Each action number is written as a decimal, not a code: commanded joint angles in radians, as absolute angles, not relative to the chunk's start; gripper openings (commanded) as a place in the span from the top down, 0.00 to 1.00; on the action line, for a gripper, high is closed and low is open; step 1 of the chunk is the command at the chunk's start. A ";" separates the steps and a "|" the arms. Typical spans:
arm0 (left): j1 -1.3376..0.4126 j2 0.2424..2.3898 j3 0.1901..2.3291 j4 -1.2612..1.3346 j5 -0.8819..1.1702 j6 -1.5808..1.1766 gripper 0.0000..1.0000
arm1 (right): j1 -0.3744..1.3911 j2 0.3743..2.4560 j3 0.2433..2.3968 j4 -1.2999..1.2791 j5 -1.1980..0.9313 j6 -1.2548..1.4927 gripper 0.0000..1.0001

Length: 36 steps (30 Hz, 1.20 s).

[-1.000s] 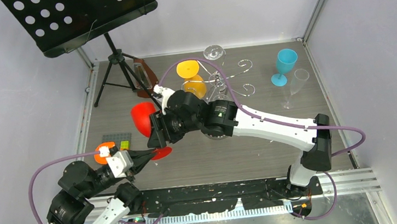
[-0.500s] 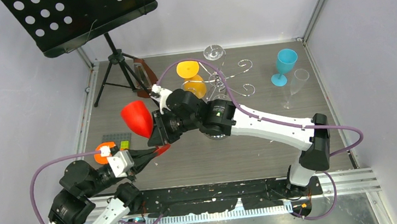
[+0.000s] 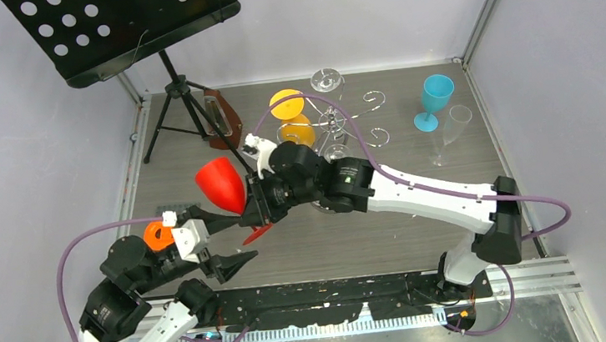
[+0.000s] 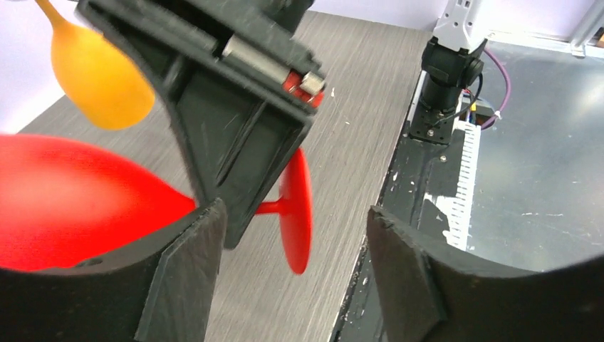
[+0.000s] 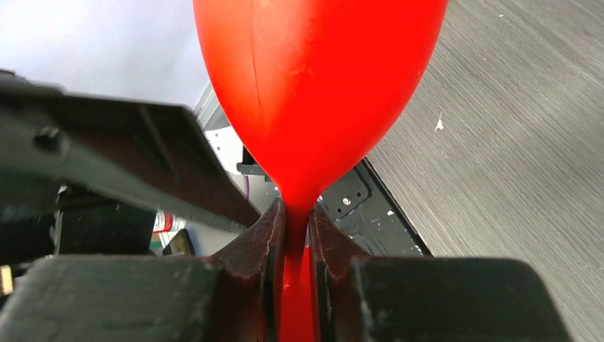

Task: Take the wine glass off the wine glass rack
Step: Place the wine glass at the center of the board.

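The red wine glass (image 3: 221,183) hangs tilted above the table's left middle, bowl up and left, foot (image 3: 257,232) down and right. My right gripper (image 3: 258,212) is shut on its stem. In the right wrist view the stem (image 5: 295,235) is pinched between both pads under the red bowl (image 5: 313,85). My left gripper (image 3: 234,243) stands open just below, its fingers on either side of the foot (image 4: 298,214) without touching it. The chrome wine glass rack (image 3: 372,97) stands at the back, partly hidden by my right arm.
A yellow glass (image 3: 290,118) and a clear glass (image 3: 326,79) hang on the rack. A blue glass (image 3: 435,95) and a clear flute (image 3: 453,127) stand at the back right. The black tripod music stand (image 3: 177,89) fills the back left. An orange piece (image 3: 155,234) lies beside my left arm.
My right gripper closed on the red glass's stem. My left gripper, which was shut on the foot, let go and opened. The glass shifted slightly right.
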<state>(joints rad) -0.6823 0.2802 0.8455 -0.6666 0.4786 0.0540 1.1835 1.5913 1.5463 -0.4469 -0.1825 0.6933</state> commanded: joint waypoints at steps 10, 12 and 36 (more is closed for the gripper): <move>-0.680 0.357 0.895 -0.571 0.541 -0.165 0.00 | 1.192 1.318 1.427 -0.518 -0.015 0.490 0.94; -0.680 0.388 0.905 -0.566 0.526 -0.193 0.00 | 1.192 1.279 1.406 -0.528 -0.006 0.449 0.94; -0.674 0.579 1.064 -0.423 0.438 -0.649 0.00 | 1.193 0.870 1.336 -0.803 0.095 -0.072 0.94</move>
<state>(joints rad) -0.6823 0.5648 0.9951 -0.4831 0.4957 -0.5331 1.1893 0.8940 1.3384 -0.7773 0.1078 0.0586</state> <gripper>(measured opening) 0.995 0.195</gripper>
